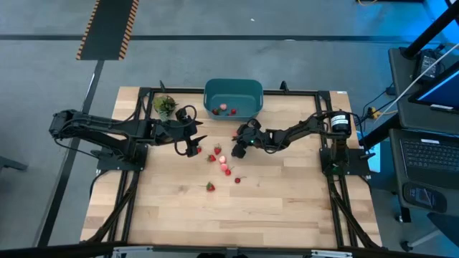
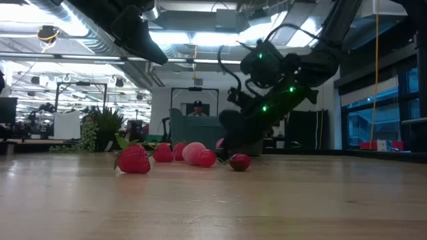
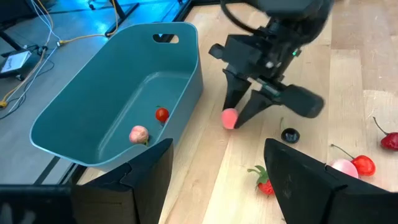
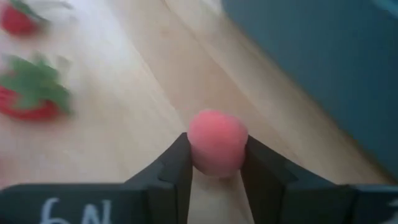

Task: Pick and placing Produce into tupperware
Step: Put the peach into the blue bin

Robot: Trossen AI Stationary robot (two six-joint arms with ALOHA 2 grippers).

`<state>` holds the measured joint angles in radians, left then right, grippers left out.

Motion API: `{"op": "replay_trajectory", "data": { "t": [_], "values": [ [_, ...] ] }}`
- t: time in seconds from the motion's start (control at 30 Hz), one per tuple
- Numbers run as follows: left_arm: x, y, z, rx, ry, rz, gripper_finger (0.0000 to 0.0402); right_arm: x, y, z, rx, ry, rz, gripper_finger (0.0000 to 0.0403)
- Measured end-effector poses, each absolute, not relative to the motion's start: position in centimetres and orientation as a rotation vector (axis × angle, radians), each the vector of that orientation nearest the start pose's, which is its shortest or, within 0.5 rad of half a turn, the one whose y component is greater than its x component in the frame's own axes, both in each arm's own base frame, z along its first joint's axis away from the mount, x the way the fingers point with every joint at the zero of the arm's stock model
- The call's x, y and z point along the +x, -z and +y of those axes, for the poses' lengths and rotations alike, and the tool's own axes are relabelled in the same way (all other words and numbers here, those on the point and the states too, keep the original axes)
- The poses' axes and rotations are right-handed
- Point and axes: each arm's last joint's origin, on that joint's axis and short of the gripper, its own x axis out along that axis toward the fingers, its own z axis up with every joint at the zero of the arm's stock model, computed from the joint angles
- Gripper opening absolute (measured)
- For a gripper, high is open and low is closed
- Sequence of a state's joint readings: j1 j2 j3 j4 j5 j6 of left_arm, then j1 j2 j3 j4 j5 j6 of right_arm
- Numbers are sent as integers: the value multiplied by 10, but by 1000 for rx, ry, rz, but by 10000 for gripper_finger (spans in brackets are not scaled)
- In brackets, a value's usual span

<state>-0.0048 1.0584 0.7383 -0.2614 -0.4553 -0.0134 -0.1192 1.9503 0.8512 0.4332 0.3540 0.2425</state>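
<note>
Right gripper (image 4: 216,163) pinches a pink round produce piece (image 4: 217,142) between its fingers, low on the table (image 1: 287,208) just beside the teal tupperware (image 1: 233,94). Left gripper (image 1: 192,140) hangs with fingers spread, near the scattered red produce (image 1: 224,163) on the table's middle. Three pieces (image 3: 149,124) lie inside the tupperware. Green leafy bunch (image 1: 164,105) sits at the tub's left.

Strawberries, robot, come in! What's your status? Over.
Right end effector shut on a pink piece beside the tub. Left end effector open, waiting. Three pieces in tub, more on table. Nothing blocking.
</note>
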Motion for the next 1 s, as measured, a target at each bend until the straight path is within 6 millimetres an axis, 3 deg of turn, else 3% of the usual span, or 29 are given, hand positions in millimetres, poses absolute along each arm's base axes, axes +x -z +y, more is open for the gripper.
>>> {"op": "replay_trajectory", "data": {
  "t": [0.17,0.47,0.7,0.83,1.0],
  "values": [
    [220,-262,12,118,-442,567,245,357,-131,-47,145,493,518,115],
    [220,-262,12,118,-442,567,245,342,-206,-47,35,453,331,114],
    [220,-262,12,118,-441,567,245,337,-259,-71,-65,461,307,114],
    [220,-262,12,118,-441,568,245,341,-280,-90,-94,476,421,114],
    [220,-262,12,126,-442,570,245,332,-302,-119,-96,528,569,115]
  ]
}}
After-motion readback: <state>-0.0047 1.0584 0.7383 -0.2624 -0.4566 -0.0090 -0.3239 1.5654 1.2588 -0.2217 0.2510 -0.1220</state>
